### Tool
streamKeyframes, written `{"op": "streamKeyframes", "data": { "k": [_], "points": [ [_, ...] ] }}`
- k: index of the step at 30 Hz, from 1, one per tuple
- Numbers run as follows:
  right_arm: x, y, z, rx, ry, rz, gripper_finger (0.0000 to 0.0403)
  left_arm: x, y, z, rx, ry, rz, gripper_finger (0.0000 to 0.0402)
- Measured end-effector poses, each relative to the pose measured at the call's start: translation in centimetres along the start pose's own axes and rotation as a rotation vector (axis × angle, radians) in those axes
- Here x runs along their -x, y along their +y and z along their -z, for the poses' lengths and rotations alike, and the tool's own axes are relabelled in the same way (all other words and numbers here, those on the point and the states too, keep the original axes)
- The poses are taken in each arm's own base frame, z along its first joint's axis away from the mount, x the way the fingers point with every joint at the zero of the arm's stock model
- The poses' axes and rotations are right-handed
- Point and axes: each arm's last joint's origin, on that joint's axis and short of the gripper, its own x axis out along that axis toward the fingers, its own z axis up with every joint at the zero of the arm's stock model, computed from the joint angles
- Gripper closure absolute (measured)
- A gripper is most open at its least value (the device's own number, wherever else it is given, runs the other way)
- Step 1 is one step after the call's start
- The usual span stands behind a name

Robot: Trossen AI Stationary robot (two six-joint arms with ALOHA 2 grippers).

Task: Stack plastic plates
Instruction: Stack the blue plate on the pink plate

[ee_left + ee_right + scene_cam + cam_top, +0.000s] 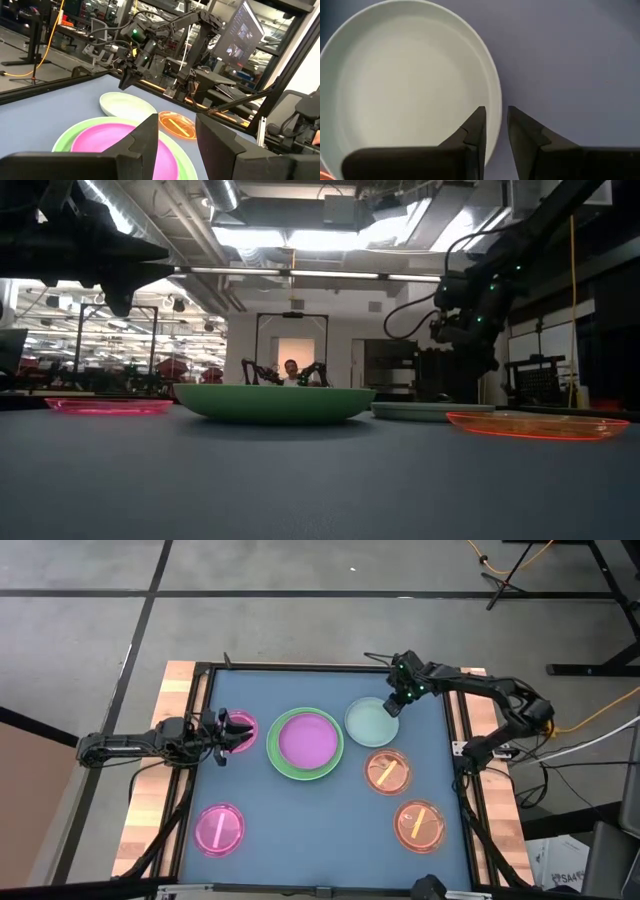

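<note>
The bright green plate (280, 762) sits mid-table with the purple plate (307, 740) resting inside it. The pale blue-grey plate (370, 722) lies flat to its far right. Two orange plates (388, 771) (420, 824) lie on the right. One pink plate (220, 830) lies near left, and another (248, 722) lies under my left gripper (240, 732). That gripper is open and raised (177, 140). My right gripper (495, 127) is open and hovers over the pale plate's rim (496, 95), one finger over the plate, the other over the table.
The blue mat (310, 830) has a raised black frame around it, with wooden table edges (150, 810) on both sides. Free mat shows along the near middle. In the low view, the green plate (272, 402) stands taller than the flat plates around it.
</note>
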Motion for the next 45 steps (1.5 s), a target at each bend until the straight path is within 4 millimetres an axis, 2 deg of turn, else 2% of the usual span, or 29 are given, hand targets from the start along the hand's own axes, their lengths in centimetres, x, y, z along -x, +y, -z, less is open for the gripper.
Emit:
{"op": "streamKeyframes", "data": {
  "k": [25,37,40,45],
  "points": [
    [-2.8,-0.7,0.2,-0.005,0.066,0.021,0.0333,0.0,0.0,0.0,0.000,0.000,0.000,0.0278],
    [-3.4,-0.8,0.3,-0.008,0.085,0.009,0.0334,0.0,0.0,0.0,0.000,0.000,0.000,0.0278],
    [-3.4,-0.8,0.3,-0.008,0.085,0.008,0.0347,0.0,0.0,0.0,0.000,0.000,-0.001,0.0278],
    [-3.4,-0.8,0.3,-0.009,0.085,0.001,0.0392,0.0,0.0,0.0,0.000,0.000,0.000,0.0278]
  ]
}}
